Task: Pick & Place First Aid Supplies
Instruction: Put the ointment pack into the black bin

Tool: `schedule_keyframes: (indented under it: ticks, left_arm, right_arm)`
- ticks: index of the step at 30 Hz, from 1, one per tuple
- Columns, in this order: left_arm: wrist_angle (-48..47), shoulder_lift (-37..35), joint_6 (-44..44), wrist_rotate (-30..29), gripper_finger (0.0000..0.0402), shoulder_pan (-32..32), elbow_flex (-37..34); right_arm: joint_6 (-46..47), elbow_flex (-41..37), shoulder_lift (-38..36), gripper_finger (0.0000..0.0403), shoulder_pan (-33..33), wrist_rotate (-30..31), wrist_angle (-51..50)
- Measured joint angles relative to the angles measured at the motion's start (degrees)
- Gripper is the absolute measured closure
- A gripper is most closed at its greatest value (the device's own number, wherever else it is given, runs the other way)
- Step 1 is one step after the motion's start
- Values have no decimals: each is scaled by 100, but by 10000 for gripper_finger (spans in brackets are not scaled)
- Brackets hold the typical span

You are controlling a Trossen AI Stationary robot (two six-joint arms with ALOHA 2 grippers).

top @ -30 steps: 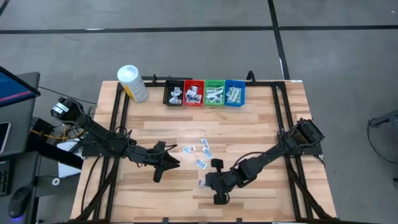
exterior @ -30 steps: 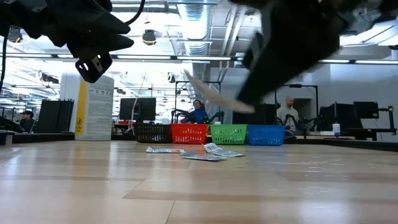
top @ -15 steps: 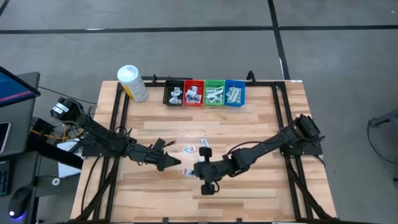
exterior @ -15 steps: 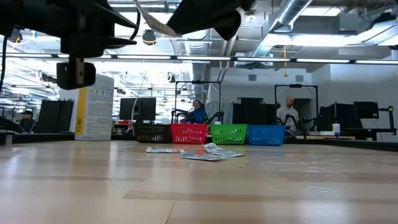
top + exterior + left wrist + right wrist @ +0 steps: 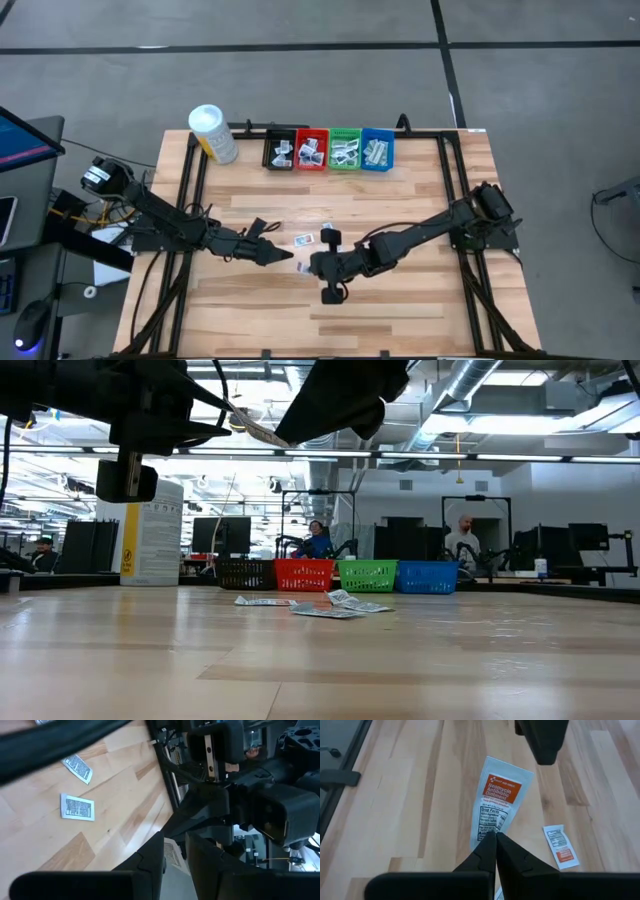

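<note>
The small print on the packets (image 5: 303, 240) lying on the surface (image 5: 420, 210) and inside the four bins (image 5: 328, 150) is too small to read.

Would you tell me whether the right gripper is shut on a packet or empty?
Shut on one: the right gripper pinches the end of an orange-labelled ointment packet, lifted clear of the table.

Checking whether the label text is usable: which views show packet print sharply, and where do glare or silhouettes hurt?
Right wrist view: the held packet is sharp and its print legible. Low view: arms are backlit silhouettes against bright ceiling lights, and the packets on the table are too small to read.
</note>
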Motion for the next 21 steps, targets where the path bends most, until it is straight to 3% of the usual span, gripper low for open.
schedule_keyframes:
  ticks: [21]
  left_arm:
    - [28, 0, 27, -22, 320, 0, 0]
  right_arm:
    - [-57, 0, 0, 402, -487, -167, 33]
